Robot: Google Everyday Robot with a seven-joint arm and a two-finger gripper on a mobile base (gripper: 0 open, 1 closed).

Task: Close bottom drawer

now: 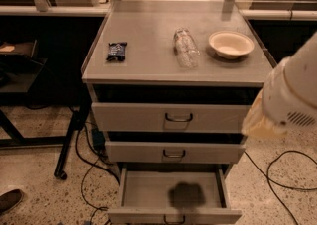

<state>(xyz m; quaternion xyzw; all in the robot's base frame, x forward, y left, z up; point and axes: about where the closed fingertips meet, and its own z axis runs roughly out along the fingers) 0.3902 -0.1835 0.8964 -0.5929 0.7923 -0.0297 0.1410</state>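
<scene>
The bottom drawer [173, 196] of the grey metal cabinet is pulled out toward me. Its inside is bare apart from a dark shadow patch. Its slim front panel [208, 216] lies at the lower edge of the view, with the small dark wire handle [174, 218] at its centre, partly cut off. The middle drawer [174, 152] and top drawer [173, 117] are pushed in. My gripper [260, 122] is the beige end of the white arm [294, 92] at the right. It hangs beside the cabinet's right front corner a little higher than the cabinet top, well above the bottom drawer's front.
On the cabinet top [148, 65] lie a dark snack packet [117, 51], a clear plastic bottle on its side [185, 46] and a white bowl [231, 44]. Cables [89, 169] run over the speckled floor left and right. A black table leg [69, 140] stands at the left. A shoe [10, 200] shows at the lower left.
</scene>
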